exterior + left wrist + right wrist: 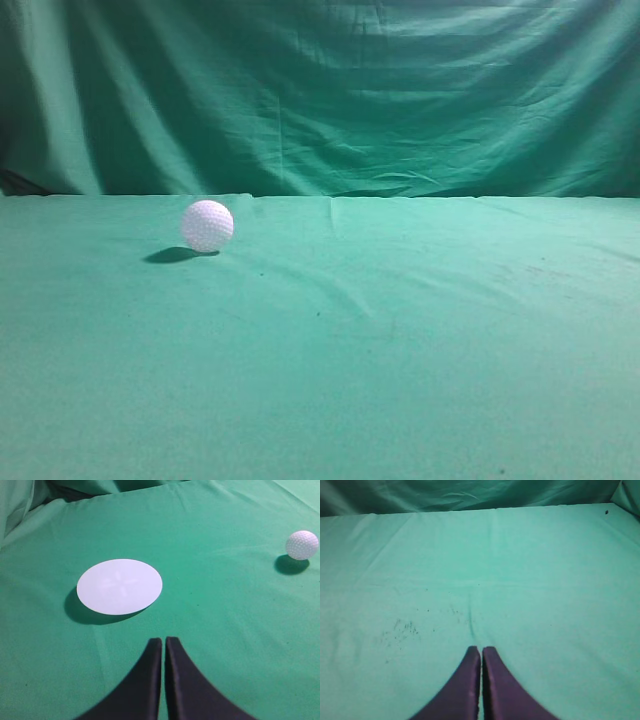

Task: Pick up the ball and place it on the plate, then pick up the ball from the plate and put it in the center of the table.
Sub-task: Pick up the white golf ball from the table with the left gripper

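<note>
The ball (302,544) lies far right of the left fingers (156,650), toward the tabletop's (210,610) far edge; plate (119,586) ahead-left. Both pairs pressed together, holding nothing; right fingers (490,657) see no ball.

Teal-green cloth-covered table (420,380) with a white dimpled ball (207,225) and flat white plate (119,586) apart.

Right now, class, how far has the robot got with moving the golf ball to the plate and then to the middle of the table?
Nothing looks done: the golf ball rests on the teal tablecloth, well apart from the empty white plate. Nothing is in hand: the left gripper and right gripper are both shut and hold nothing. Left to do: grasp the ball, set it on the plate, then move it to the table's centre.
</note>
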`<state>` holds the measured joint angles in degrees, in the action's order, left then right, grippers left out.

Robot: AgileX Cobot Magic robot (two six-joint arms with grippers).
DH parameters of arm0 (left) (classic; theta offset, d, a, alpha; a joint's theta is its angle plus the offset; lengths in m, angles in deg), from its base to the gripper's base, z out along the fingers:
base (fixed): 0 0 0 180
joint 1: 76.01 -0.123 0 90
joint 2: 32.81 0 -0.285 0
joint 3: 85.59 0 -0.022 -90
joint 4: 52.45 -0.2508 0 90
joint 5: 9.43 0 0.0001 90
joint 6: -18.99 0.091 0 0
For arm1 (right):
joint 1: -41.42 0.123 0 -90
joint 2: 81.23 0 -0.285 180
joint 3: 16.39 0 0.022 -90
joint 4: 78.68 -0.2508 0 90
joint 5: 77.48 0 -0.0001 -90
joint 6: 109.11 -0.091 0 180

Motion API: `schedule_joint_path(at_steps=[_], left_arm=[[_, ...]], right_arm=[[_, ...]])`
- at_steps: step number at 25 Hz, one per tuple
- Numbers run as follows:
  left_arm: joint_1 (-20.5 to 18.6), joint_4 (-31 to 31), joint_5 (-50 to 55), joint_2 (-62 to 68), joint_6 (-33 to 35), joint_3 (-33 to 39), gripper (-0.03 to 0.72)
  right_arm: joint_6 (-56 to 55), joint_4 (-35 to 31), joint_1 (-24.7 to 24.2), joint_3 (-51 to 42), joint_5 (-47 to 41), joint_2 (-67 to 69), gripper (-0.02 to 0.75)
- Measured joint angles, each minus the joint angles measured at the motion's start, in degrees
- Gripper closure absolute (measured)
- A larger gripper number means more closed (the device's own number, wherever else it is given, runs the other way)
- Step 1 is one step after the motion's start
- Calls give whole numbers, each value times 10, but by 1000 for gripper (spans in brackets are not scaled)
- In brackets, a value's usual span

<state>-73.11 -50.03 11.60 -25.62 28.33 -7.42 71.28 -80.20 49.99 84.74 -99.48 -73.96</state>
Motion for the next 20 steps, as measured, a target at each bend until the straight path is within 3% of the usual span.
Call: schedule_joint_path(at_steps=[20], left_arm=[[0, -3, -1, 0, 0, 0, 688]], right_arm=[[0, 0, 0, 0, 0, 0, 738]])
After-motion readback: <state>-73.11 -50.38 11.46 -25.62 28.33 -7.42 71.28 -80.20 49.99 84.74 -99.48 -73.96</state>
